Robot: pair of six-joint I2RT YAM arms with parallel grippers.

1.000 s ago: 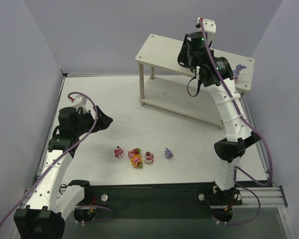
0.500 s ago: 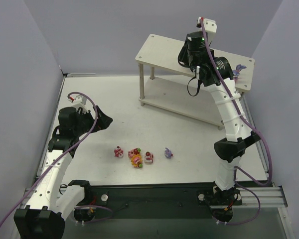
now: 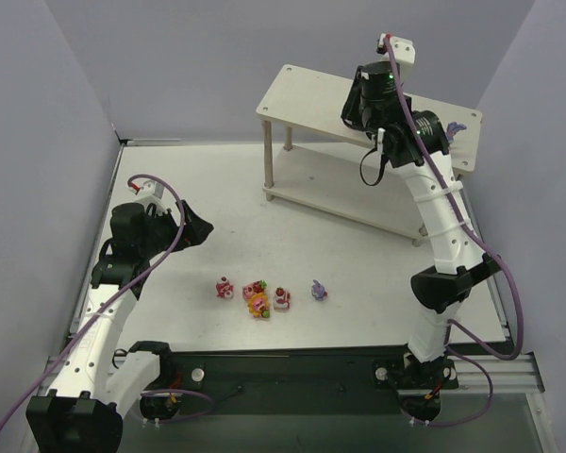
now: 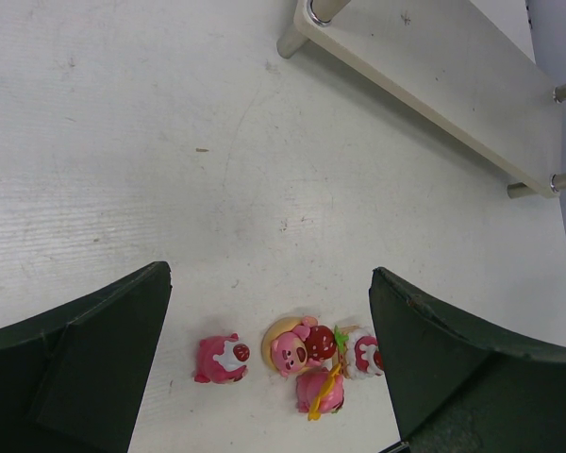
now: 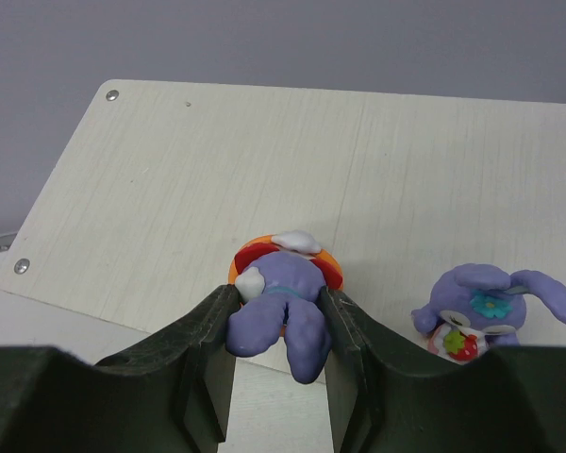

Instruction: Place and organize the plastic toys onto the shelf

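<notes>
The right gripper (image 5: 278, 326) pinches a bunny (image 5: 275, 283) above the top board of the shelf (image 5: 160, 179), with a second bunny (image 5: 491, 307) standing just beside it on the wrist view's right, so free board lies leftward, while the left gripper (image 4: 269, 283), spread wide, is nearer the toys (image 4: 302, 359) on the table (image 4: 123, 142).

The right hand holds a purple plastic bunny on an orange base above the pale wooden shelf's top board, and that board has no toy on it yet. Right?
No. The right hand does hold the purple plastic bunny on an orange base above the pale wooden shelf's top board, but the right wrist view shows a second purple long-eared bunny already on that board.
</notes>
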